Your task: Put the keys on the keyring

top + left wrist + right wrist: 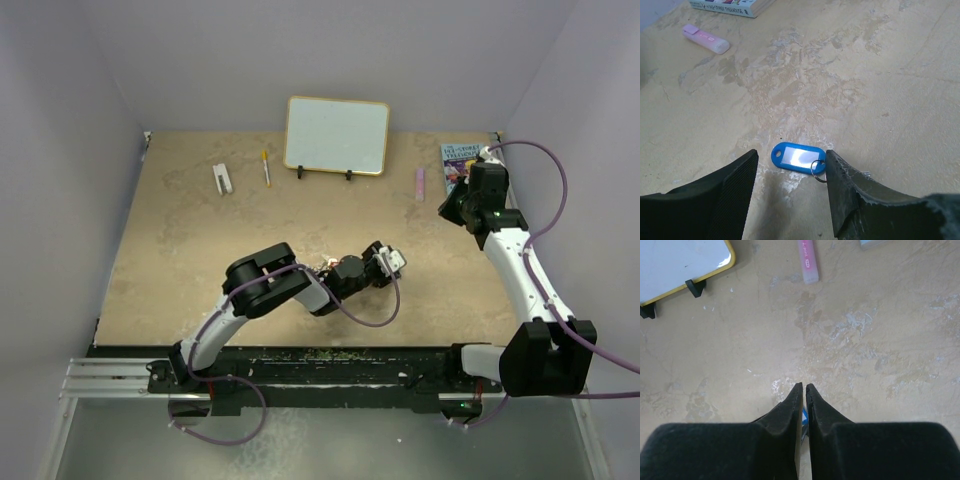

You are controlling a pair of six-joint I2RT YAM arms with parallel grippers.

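Observation:
A blue plastic key tag with a white label lies flat on the table. The thin silver keyring is threaded through its right end, next to my right-hand finger. My left gripper is open and low over the table, with its fingers on either side of the tag; it sits at mid-table in the top view. My right gripper is shut at the far right, raised above the table. A thin blue and white sliver shows between its fingers. A bit of a silver metal key is visible just past my left gripper's right-hand finger.
A pink marker and a book lie at the back right. A whiteboard on feet stands at the back centre. A pen and a small white object lie at the back left.

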